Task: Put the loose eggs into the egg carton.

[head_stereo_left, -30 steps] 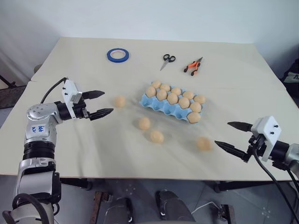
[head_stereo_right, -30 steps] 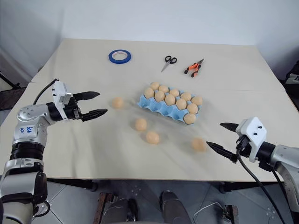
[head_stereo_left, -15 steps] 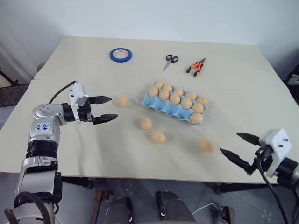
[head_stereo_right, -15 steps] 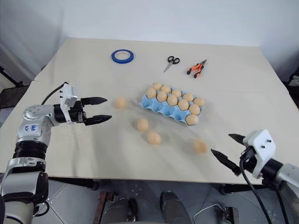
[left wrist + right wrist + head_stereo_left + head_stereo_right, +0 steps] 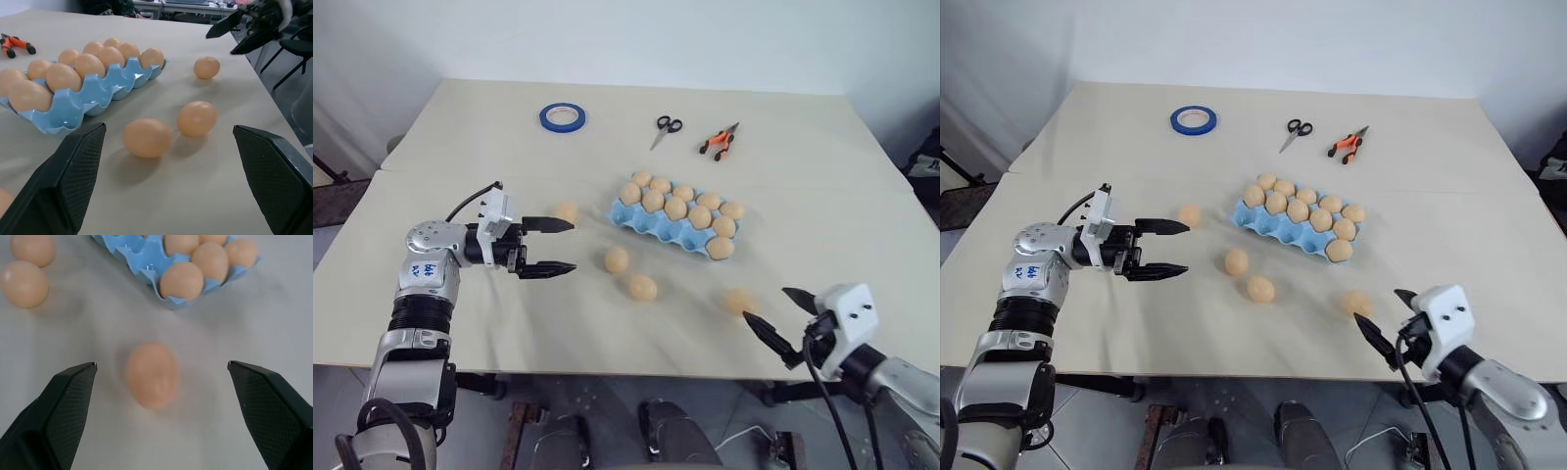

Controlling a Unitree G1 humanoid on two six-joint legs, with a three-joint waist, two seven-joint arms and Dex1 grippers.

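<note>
Several loose tan eggs lie on the table: one (image 5: 566, 211) just outside my left gripper's far finger, two (image 5: 617, 258) (image 5: 642, 287) in the middle, one (image 5: 740, 301) near the front right. The light blue egg carton (image 5: 658, 224) sits behind them, holding many eggs. My left gripper (image 5: 570, 245) is open and empty, pointing across the table at the two middle eggs (image 5: 146, 137). Low at the front right edge, my right gripper (image 5: 766, 305) stands open, aimed at the front-right egg (image 5: 152, 374), which lies a short way ahead of its fingers (image 5: 63, 401).
A blue tape roll (image 5: 562, 117), scissors (image 5: 663, 127) and orange-handled pliers (image 5: 718, 140) lie at the back of the table. The table's front edge runs just below my right gripper.
My left gripper has moved right toward the middle eggs and swung to point across the table. My right gripper has sunk and shifted left, closer to the front-right egg. Both stay open.
</note>
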